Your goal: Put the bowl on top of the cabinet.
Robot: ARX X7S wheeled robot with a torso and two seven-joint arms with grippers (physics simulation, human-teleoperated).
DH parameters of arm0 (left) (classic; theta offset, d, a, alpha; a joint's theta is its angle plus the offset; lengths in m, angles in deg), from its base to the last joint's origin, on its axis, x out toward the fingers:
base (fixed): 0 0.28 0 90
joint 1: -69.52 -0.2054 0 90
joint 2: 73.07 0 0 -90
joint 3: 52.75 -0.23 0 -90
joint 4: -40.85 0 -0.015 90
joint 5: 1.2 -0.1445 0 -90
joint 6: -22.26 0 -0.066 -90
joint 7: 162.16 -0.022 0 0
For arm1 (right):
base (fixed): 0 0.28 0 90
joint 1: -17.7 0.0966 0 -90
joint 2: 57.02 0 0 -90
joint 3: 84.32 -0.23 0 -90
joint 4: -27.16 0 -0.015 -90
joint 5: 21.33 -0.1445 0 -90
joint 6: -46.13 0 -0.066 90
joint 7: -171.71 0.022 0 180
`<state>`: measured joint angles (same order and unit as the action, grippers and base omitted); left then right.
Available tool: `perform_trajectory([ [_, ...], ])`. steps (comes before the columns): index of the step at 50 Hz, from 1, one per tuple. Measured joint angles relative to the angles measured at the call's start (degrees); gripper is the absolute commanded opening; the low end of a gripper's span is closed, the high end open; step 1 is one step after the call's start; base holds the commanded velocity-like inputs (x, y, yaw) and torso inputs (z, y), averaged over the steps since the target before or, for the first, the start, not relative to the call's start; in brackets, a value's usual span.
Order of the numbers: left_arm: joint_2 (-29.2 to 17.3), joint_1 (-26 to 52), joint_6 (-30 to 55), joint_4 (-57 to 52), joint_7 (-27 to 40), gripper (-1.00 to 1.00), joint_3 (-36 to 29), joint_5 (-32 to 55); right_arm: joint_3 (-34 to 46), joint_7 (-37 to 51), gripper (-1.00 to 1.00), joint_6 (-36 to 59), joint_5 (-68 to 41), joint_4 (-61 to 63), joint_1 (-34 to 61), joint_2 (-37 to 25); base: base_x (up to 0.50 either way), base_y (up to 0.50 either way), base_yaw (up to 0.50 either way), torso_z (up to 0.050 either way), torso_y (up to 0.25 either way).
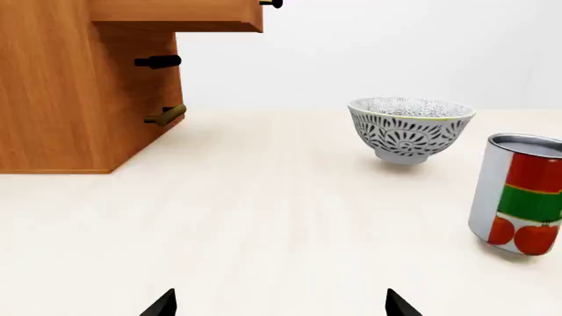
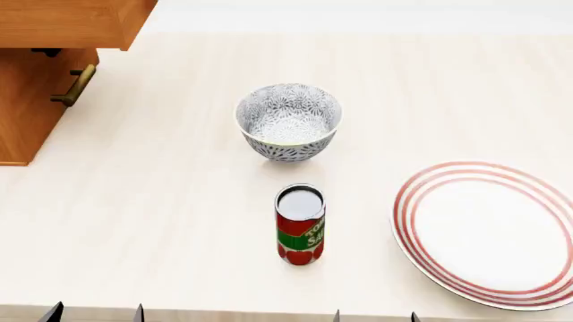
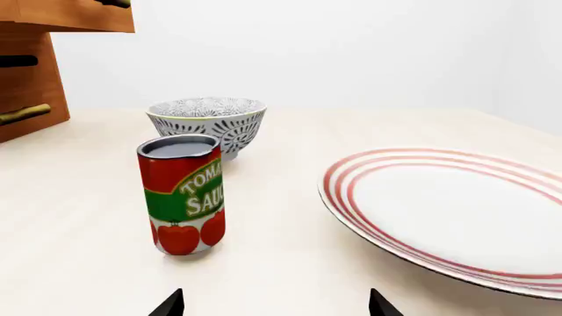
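Observation:
The bowl, white with a dense dark floral pattern, stands upright on the pale table near the middle; it also shows as the bowl and the bowl. The orange-brown cabinet fills the far left, with brass handles; the cabinet is beside the left arm's path and the cabinet shows at an edge. My left gripper and right gripper sit at the table's near edge, both open and empty. Left gripper and right gripper show only black fingertips.
A red and green tomato sauce can stands upright in front of the bowl, also seen as the can and the can. A flat white plate with red rings lies at the right; the plate is near the right gripper.

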<state>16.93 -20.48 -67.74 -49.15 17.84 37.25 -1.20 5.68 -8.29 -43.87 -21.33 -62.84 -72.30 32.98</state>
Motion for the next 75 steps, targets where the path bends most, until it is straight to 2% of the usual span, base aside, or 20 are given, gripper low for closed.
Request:
perform_trajectory([
  [20, -2.3, -0.4, -0.8, -0.2, 2.8, 1.00, -2.8, 2.5, 3.1, 3.0, 1.00, -1.6, -2.5, -0.5, -0.4, -2.2, 0.00, 0.00, 0.00, 0.000, 0.000],
  [32, -3.6, -2.4, -13.6, -6.7, 6.5, 1.00, -3.3, -0.6, 4.1, 6.3, 1.00, -17.9, 1.4, 3.6, -1.4, -3.3, 0.00, 0.00, 0.00, 0.000, 0.000],
  [39, -4.1, -3.5, -18.7, -10.5, 8.7, 1.00, -3.4, -3.0, 4.5, 9.1, 1.00, -25.8, 5.5, 5.7, -2.1, -3.8, 0.00, 0.48, 0.00, 0.000, 0.000],
  [47, -4.8, -4.1, -21.4, -12.7, 10.4, 1.00, -3.8, -4.2, 5.3, 11.3, 1.00, -30.2, 8.7, 6.7, -2.6, -4.2, 0.00, 0.50, 0.00, 0.000, 0.000],
  [75, -6.9, -4.6, -23.1, -14.2, 13.6, 1.00, -5.6, -4.9, 7.7, 15.2, 1.00, -33.3, 11.6, 7.0, -3.1, -6.1, 0.00, 0.50, 0.00, 0.000, 0.000],
])
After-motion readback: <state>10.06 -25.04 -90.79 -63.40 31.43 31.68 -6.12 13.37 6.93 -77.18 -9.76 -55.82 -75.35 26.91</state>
